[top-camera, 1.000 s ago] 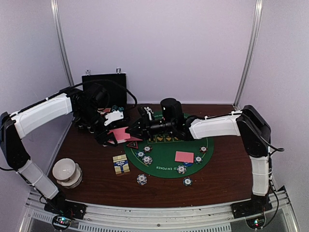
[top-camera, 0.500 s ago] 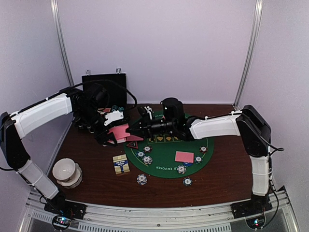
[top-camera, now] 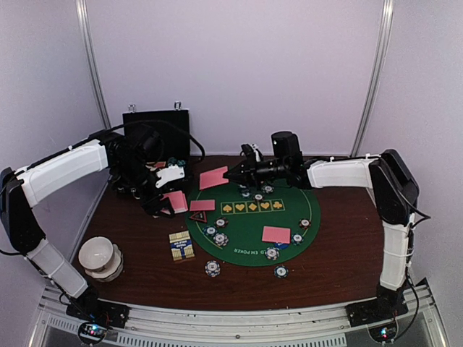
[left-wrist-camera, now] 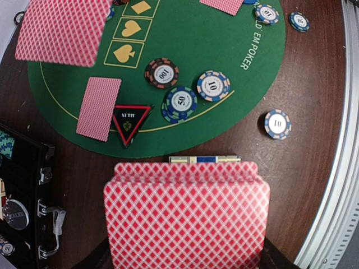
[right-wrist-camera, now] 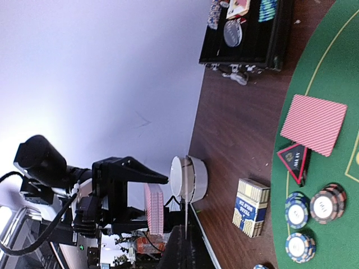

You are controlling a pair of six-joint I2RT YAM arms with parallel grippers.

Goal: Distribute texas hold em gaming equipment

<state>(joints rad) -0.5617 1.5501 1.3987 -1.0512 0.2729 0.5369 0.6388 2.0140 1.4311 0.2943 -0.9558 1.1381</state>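
My left gripper (top-camera: 172, 200) is shut on a deck of pink-backed playing cards (left-wrist-camera: 185, 216), held just left of the green poker mat (top-camera: 249, 220). Over the mat's back left edge, my right gripper (top-camera: 231, 174) is shut on a single pink card (top-camera: 213, 178), which the right wrist view shows edge-on (right-wrist-camera: 185, 196). One card (left-wrist-camera: 99, 107) lies face down on the mat beside the red triangle marker (left-wrist-camera: 130, 120). Another card (top-camera: 275, 234) lies at the mat's front right. Stripe-edged chips (left-wrist-camera: 180, 102) sit in small groups around the mat's edge.
An open black case (top-camera: 155, 137) stands at the back left behind the left arm. A small blue-and-yellow card box (top-camera: 181, 246) lies left of the mat's front. A white bowl (top-camera: 100, 256) sits at the front left corner. Two chips (top-camera: 212, 268) lie off the mat near the front.
The right gripper was at the deck in the left gripper; it has closed on one card and drawn back to the right with it. The left arm holds still.
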